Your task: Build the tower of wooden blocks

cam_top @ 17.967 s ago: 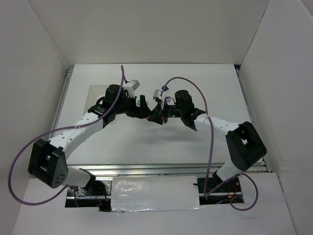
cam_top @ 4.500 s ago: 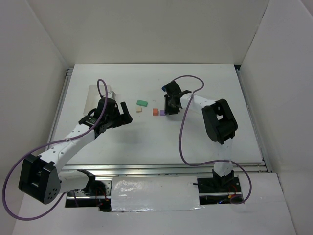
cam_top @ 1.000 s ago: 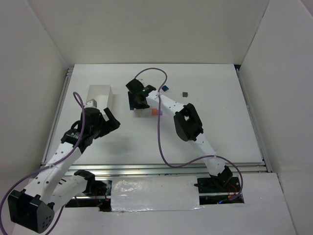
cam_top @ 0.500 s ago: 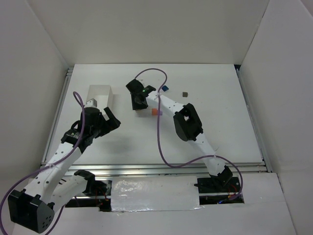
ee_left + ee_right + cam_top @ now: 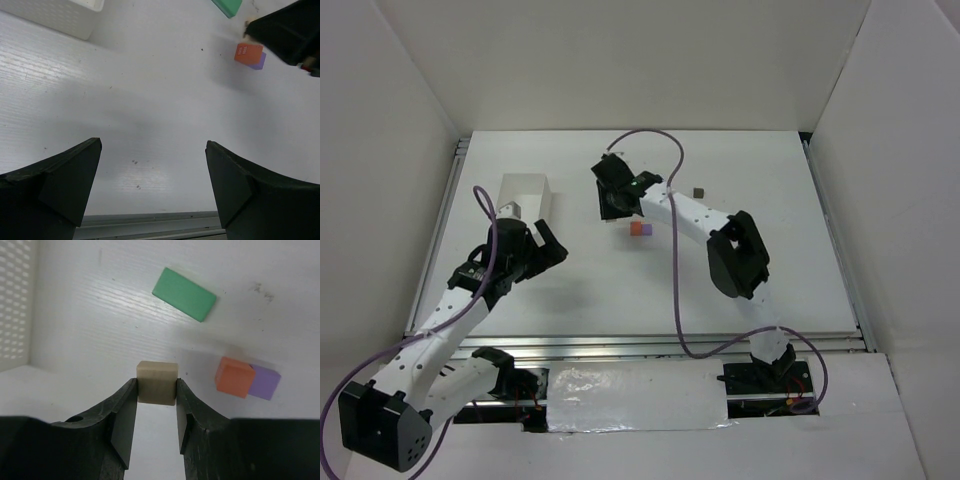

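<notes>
White walls close in a white desk (image 5: 620, 290). On its far left part stands a white basket (image 5: 523, 190) with small holes in its wall. An orange cube (image 5: 234, 376) and a purple cube (image 5: 264, 381) lie on the desk side by side and touching, not stacked. A flat green block (image 5: 184, 287) lies a little beyond them, apart from both. A small dark block (image 5: 698, 191) lies alone further to the right. The right arm (image 5: 690, 210) reaches far over the desk toward the left, and its jaws are closed on a beige cube (image 5: 157, 382), one finger on each side. This cube is between the basket and the orange cube, touching neither; I cannot tell if it rests on the desk. The left arm (image 5: 460, 300) is bent near the basket, its jaws wide apart and holding nothing, pointing toward the cubes.
</notes>
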Action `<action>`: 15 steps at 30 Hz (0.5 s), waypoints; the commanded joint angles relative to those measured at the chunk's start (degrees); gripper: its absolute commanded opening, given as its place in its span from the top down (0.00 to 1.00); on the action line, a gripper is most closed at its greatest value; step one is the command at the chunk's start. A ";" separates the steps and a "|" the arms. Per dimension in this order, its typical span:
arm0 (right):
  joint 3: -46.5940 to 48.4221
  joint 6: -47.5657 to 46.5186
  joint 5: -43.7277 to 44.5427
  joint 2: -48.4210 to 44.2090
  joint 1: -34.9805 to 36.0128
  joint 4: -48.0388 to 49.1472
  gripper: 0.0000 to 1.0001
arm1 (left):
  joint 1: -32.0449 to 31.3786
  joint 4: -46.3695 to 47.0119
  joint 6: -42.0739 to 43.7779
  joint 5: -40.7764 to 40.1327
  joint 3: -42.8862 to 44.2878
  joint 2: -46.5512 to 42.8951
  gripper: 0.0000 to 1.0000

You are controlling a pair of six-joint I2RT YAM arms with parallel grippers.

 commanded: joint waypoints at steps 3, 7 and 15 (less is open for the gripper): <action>-6.45 -0.84 4.83 -13.21 -1.69 5.93 0.70 | -0.67 2.33 1.13 1.18 1.70 0.48 0.01; -14.44 -0.14 5.10 -17.43 -4.93 7.07 0.70 | -1.11 1.81 1.48 0.83 2.49 1.19 0.01; -21.48 1.18 3.79 -18.59 -9.51 7.78 0.70 | -1.55 1.28 2.01 -1.01 3.20 1.80 0.01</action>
